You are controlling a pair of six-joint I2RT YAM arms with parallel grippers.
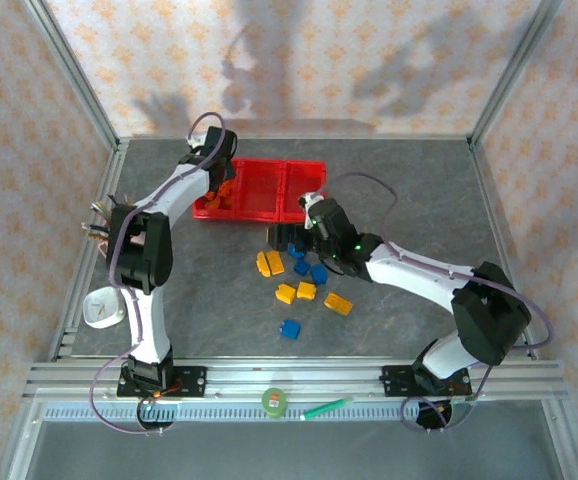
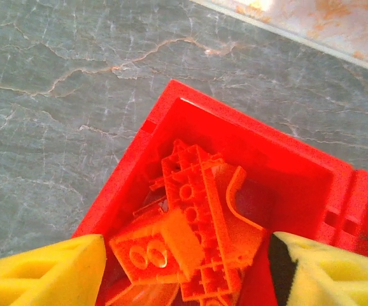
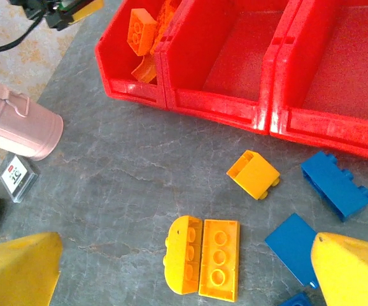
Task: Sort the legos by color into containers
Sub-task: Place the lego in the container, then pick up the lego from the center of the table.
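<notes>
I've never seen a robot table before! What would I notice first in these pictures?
Probably the bright red bins at the back of the grey table, with a heap of orange bricks in the left one, right under the open left gripper. Next come the yellow bricks and blue bricks scattered on the table in front of the bins.

No legible text; small label [image 3: 16, 173] beside pink cup [image 3: 20, 124] unreadable
</notes>
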